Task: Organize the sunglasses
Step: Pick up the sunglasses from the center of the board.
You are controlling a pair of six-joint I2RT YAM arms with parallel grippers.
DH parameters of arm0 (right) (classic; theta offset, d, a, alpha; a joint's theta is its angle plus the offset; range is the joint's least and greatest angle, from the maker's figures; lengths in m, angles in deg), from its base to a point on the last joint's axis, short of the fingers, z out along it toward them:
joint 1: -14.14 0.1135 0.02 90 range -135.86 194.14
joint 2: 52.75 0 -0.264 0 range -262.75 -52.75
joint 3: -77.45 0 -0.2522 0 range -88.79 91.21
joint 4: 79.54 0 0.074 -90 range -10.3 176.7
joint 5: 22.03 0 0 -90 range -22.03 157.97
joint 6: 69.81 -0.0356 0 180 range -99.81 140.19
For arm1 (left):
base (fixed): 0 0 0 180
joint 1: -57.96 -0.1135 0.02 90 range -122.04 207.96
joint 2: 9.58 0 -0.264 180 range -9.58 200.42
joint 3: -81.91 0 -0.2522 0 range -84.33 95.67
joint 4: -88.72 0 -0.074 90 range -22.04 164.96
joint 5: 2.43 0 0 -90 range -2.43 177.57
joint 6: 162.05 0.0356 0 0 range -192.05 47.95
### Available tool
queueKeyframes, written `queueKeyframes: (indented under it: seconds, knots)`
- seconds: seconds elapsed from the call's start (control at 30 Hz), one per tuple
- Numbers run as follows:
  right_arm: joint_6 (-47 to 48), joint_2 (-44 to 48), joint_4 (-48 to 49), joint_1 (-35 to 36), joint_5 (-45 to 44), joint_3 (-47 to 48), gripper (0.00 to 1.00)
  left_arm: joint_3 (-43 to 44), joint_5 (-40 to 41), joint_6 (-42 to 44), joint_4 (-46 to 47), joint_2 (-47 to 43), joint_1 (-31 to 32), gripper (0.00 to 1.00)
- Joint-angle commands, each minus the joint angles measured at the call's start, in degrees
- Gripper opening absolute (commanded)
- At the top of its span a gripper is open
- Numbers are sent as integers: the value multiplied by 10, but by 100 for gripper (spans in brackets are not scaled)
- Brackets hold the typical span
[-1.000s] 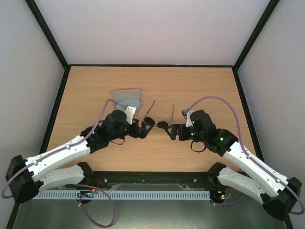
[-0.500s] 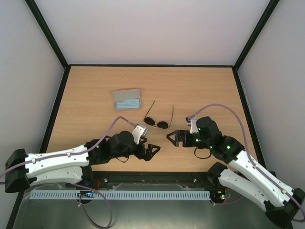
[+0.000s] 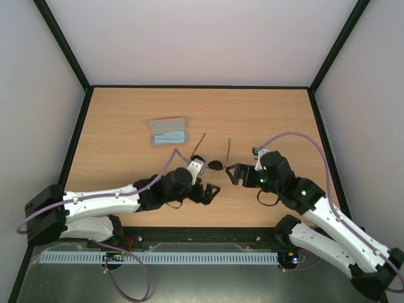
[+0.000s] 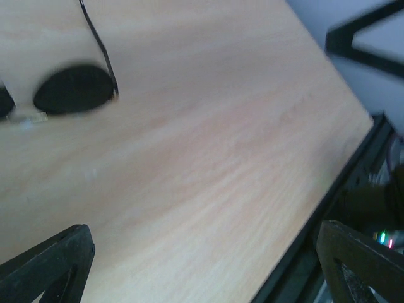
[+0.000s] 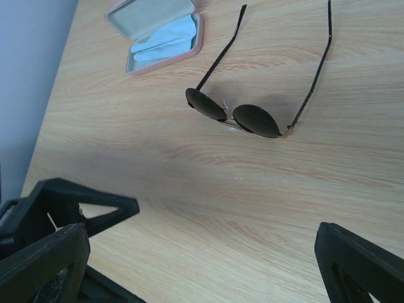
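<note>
The sunglasses lie open on the wooden table, lenses toward me and thin temple arms pointing away. They also show in the right wrist view, and one lens shows in the left wrist view. My left gripper is open and empty, low over the table just near-side of the glasses; its wrist hides part of the left lens from above. My right gripper is open and empty, just right of the glasses. Both wrist views show bare wood between the fingers.
The pink case lies open at the back left of the glasses with the light blue cloth inside it. The table's near edge and black rail run close to my left gripper.
Both grippers drew back from the glasses toward me. My left gripper has since swung right and forward below the glasses; my right gripper edged forward. The glasses have stayed put.
</note>
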Motion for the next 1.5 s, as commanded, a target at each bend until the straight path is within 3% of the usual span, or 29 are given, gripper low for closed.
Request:
queueKeyframes:
  seconds: [0.0, 0.13, 0.27, 0.57, 0.83, 1.03, 1.2, 1.47]
  knots:
    - [12, -102, -9, -2, 3, 90, 99, 94, -31, -24, -27, 32, -57, 100]
    - [25, -190, -32, -9, 13, 155, 98, 162, -54, -19, -87, 56, -90, 100]
    - [30, -219, 1, -23, 4, 130, 99, 184, -39, 1, -116, 63, -117, 100]
    - [29, -187, 91, -27, -93, 28, 99, 58, -9, -24, -43, -5, -135, 99]
    - [15, -271, 10, -27, -173, 110, 99, 34, 7, -50, -80, -83, -132, 100]
    - [18, -344, 43, -28, -192, 121, 100, 7, 51, -45, -93, -147, -131, 99]
    - [35, -425, 78, -29, -220, 149, 93, 17, 81, -28, -96, -141, -150, 99]
    - [69, -554, 99, -34, -216, 206, 83, 29, -22, 7, -44, -50, -264, 100]
